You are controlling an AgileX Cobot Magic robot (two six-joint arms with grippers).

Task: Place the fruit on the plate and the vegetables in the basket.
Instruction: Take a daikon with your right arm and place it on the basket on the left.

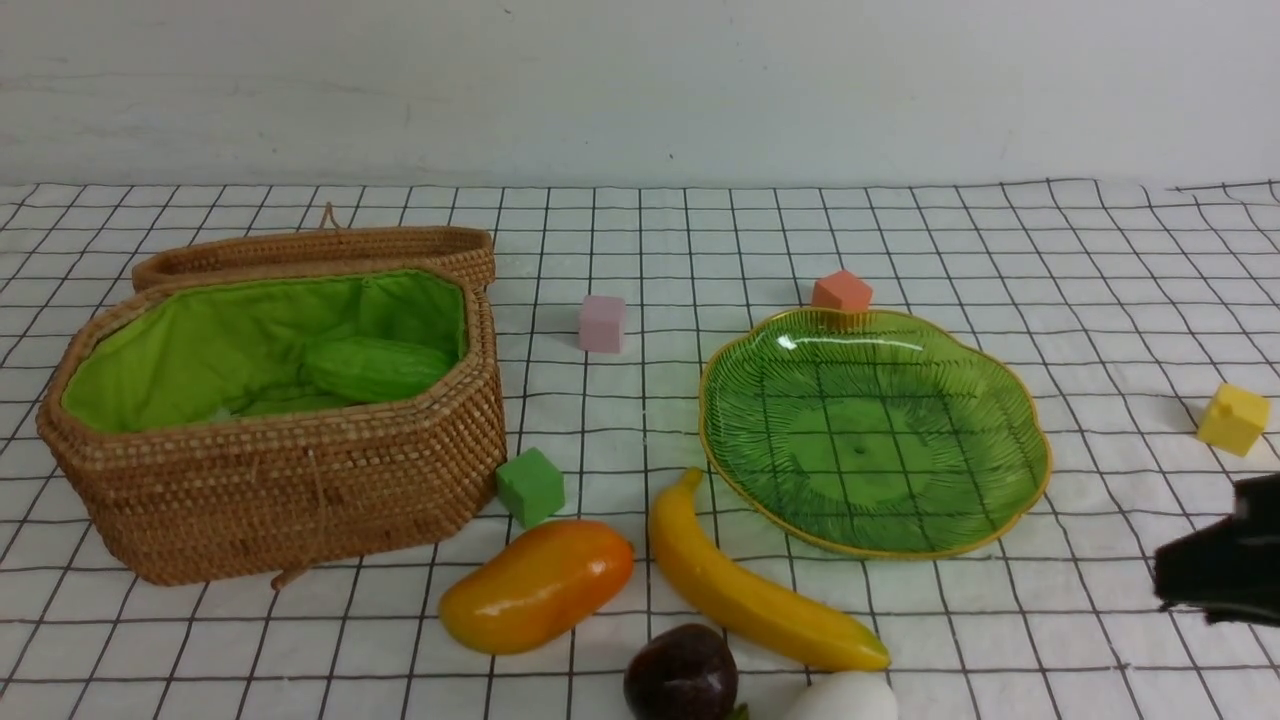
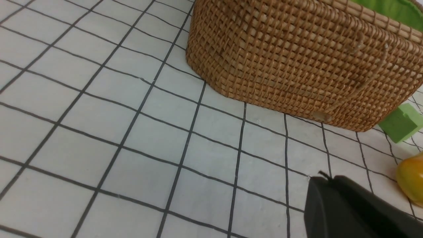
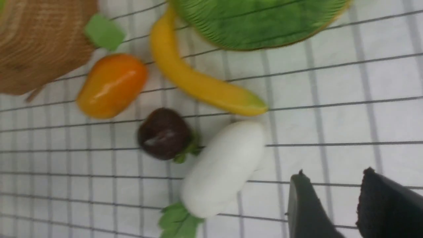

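The fruit lie on the checked cloth in front of the plate [image 1: 900, 470]: a mango [image 1: 537, 583], a banana [image 1: 745, 590] and a dark purple ball [image 1: 682, 672]. A white vegetable [image 1: 845, 697] sits beside the ball at the near edge. The pale green gourd [image 1: 375, 368] rests inside the open basket [image 1: 270, 490]. My right gripper [image 3: 333, 173] is open with nothing between its fingers, hovering a short way from the white vegetable [image 3: 221, 168]; it enters at the right edge [image 1: 1175, 575]. My left gripper [image 2: 322, 178] is shut and empty above the cloth, near the basket wall [image 2: 297, 59].
The basket's lid [image 1: 320, 250] leans behind it. Small cubes are scattered about: green [image 1: 530, 486] by the basket's corner, pink [image 1: 602, 323], orange [image 1: 841, 291] behind the plate, yellow [image 1: 1233, 419] at far right.
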